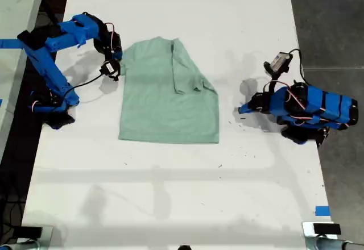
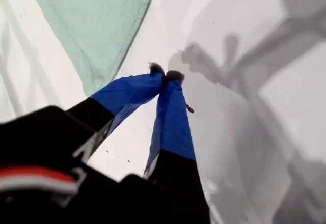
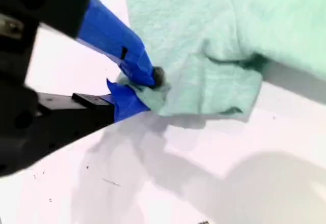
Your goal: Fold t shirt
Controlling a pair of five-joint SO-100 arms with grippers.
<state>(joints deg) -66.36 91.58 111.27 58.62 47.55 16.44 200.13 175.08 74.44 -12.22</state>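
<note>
The pale mint-green t shirt [image 1: 165, 108] lies flat in the middle of the white table [image 1: 170, 193], with one side folded over onto its body near the top. My second gripper [image 1: 112, 68] is at the shirt's edge on the exterior view's left. In the second wrist view, my second gripper [image 3: 145, 86] is shut on a bunched bit of the t shirt [image 3: 229, 30]. My first gripper [image 1: 243, 109] rests low over bare table toward the exterior view's right, apart from the shirt. The first wrist view shows my first gripper [image 2: 165, 75] shut on nothing, with the t shirt [image 2: 91, 25] beyond it.
The table's edge on the exterior view's right runs beside dark floor [image 1: 335, 34], close to the first arm's base [image 1: 313, 113]. A blue tape mark [image 1: 322, 210] sits near that edge. The second arm's base [image 1: 51, 105] stands by the edge on the exterior view's left.
</note>
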